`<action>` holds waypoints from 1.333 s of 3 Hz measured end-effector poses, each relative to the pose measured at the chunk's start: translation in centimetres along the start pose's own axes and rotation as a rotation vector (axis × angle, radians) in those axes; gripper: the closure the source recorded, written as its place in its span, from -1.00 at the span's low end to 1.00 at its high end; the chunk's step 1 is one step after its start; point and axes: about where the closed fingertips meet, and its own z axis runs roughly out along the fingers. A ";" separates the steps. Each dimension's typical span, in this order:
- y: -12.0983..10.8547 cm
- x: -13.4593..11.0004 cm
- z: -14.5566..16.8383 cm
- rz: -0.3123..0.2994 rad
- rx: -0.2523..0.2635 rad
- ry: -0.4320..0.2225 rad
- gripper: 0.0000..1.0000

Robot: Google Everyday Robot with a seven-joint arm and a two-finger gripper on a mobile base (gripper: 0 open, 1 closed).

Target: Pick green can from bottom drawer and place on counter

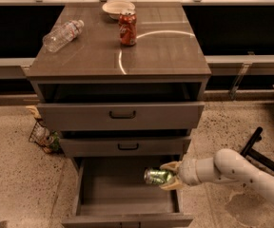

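The green can [157,176] lies on its side in my gripper [168,175], held above the right part of the open bottom drawer [122,201]. The gripper is shut on the can, with one cream finger above it and one below. My white arm [237,170] reaches in from the lower right. The counter [161,49] is the glossy grey-brown top of the cabinet, well above the gripper.
On the counter stand a red soda can [127,27], a white bowl [118,7] and a clear plastic bottle [62,34] lying down. Two upper drawers with black handles [122,114] stick out partly. A wire basket [44,137] sits on the floor at the left.
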 end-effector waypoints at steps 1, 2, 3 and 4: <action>-0.1 -6.6 -6.2 -0.029 0.043 -0.023 1.00; -0.3 -12.8 -11.8 -0.064 0.062 -0.060 1.00; -1.0 -18.4 -16.8 -0.091 0.094 -0.117 1.00; -1.9 -25.1 -21.2 -0.164 0.118 -0.119 1.00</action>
